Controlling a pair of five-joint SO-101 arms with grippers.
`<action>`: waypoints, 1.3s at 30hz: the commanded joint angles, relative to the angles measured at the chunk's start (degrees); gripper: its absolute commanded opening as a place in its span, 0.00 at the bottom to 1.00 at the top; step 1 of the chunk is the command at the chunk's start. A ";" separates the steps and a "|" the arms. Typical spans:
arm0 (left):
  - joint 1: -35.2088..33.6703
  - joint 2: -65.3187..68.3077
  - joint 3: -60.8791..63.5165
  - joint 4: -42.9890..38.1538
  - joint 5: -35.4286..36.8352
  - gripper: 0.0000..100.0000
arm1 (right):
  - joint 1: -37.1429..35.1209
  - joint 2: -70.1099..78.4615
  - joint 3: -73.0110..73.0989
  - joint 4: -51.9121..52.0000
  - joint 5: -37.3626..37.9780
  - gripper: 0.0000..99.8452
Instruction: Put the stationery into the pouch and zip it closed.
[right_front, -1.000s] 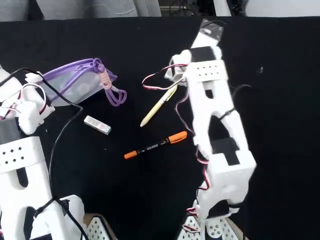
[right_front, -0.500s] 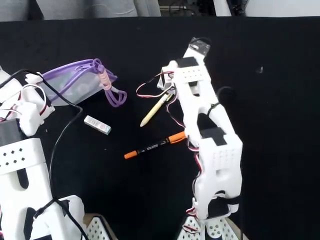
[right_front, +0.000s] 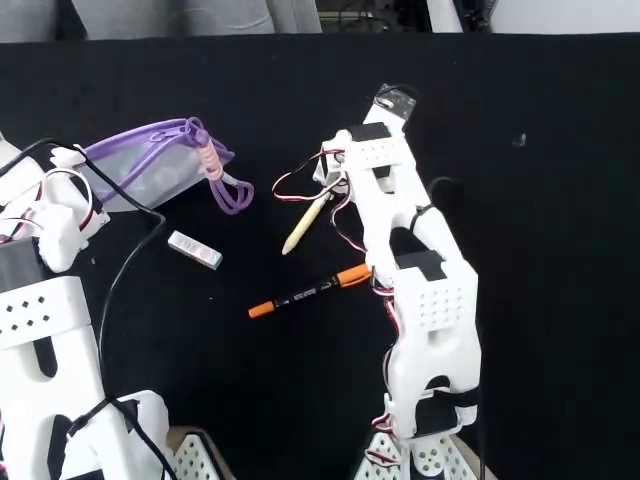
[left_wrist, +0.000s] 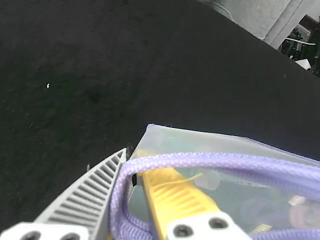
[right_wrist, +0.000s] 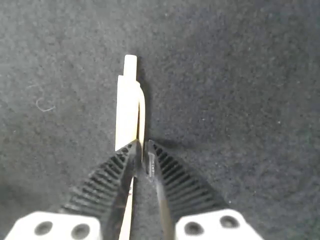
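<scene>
The table (right_front: 560, 250) is covered edge to edge with black cloth. Beyond its far edge the room shows grey shapes (right_front: 170, 15) towards the far left corner and dark cables (right_front: 370, 15) further right.

The left arm (right_front: 40, 330) stands at the near left corner. The right arm (right_front: 420, 280) rises from the near edge right of centre and extends towards the middle of the table.

The pouch (right_front: 150, 170) lies near the left edge, in the far half. It is clear, with a purple zip border. A purple and pink cord loop (right_front: 232, 192) trails from the end facing the table centre.

The left gripper (right_front: 72, 160) is clamped on the pouch at its left end. In the left wrist view the purple border (left_wrist: 210, 165) runs between the fingers (left_wrist: 85, 200), with the yellow one behind the clear wall.

The orange marker (right_front: 310, 292) lies near the centre, well apart from the pouch.

The yellow pen (right_front: 305, 222) lies just beyond the marker, angled towards the far edge. The right gripper (right_front: 330, 185) sits at its far end. In the right wrist view the gripper (right_wrist: 143, 147) has its fingers drawn almost together at the pen (right_wrist: 127, 105) clip. Whether they pinch it cannot be determined.

The white eraser (right_front: 194, 250) lies between pouch and marker.
</scene>
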 joint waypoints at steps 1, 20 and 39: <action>0.57 0.62 0.48 -0.62 -0.62 0.03 | 1.23 -0.66 -4.97 2.64 -0.44 0.01; 0.57 0.09 0.48 -0.44 -0.62 0.03 | -2.55 5.05 -9.54 -8.44 -0.70 0.17; 0.57 0.09 1.10 -0.53 -0.62 0.03 | 0.44 9.98 -16.13 -0.18 0.18 0.06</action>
